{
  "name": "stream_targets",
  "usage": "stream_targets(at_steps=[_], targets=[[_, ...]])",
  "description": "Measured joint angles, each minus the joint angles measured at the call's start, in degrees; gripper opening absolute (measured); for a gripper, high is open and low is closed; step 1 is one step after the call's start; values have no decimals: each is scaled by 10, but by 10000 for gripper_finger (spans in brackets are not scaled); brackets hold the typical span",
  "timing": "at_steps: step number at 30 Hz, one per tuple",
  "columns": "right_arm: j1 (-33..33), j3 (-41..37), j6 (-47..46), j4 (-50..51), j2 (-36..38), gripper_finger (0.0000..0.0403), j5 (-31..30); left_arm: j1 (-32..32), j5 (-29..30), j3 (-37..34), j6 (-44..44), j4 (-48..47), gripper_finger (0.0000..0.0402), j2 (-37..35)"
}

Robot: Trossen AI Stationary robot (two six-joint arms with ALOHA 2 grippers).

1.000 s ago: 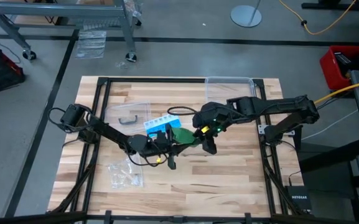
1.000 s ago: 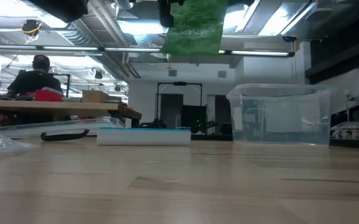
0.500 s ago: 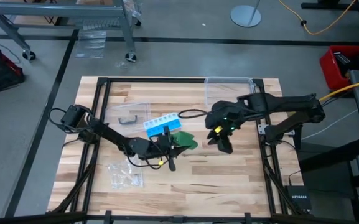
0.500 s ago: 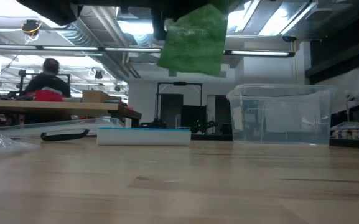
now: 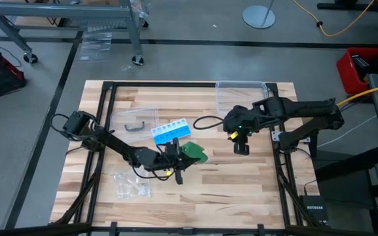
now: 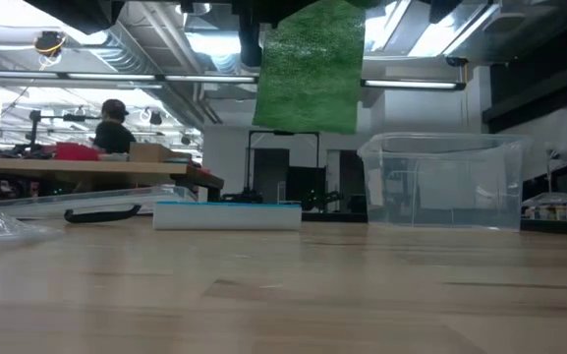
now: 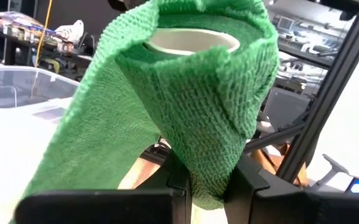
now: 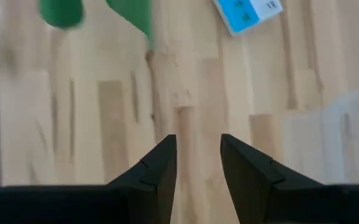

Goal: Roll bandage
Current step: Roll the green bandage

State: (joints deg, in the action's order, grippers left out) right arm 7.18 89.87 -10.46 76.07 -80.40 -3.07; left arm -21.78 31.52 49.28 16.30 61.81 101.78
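The green bandage (image 5: 192,152) is a partly wound roll on a white core (image 7: 191,41), with a loose tail (image 7: 86,155). My left gripper (image 5: 182,154) is shut on it above the middle of the table. In the low view the tail (image 6: 311,67) hangs down from the top edge, clear of the table. My right gripper (image 5: 241,147) is open and empty, to the right of the bandage and apart from it. Its fingers (image 8: 160,168) stand over bare wood in the right wrist view, where the bandage (image 8: 129,14) shows farther off. My left gripper pinches the roll's wound side (image 7: 207,177) between its two fingers (image 7: 247,180), which come level from the table's left. The roll is lifted clear of the table, its core's open end showing past the fingers. The loose tail hangs slack below it.
A blue and white pill organizer (image 5: 171,130) lies just beyond the bandage. A clear plastic box (image 5: 242,96) stands at the far right. A clear bag with a black piece (image 5: 135,122) lies far left, and a small clear bag (image 5: 131,185) near left. A person (image 6: 114,126) sits in the room behind.
My right gripper has gone away from the bandage toward the table's right edge and a little toward the far edge. The bandage's loose tail, which reached up toward that gripper, has dropped and now hangs lower below my left gripper.
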Motion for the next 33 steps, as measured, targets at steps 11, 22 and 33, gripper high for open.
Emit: stream_targets(at_steps=[11,22,33], targets=[[0,-177,13,-6,39,129,-67,-11,0,1,22,-25,43,0],[22,-445,-137,-203,371,129,-1,43,-60,1,33,-60,42,0],[52,-657,-193,-546,523,129,-11,131,-259,1,191,-60,42,0]])
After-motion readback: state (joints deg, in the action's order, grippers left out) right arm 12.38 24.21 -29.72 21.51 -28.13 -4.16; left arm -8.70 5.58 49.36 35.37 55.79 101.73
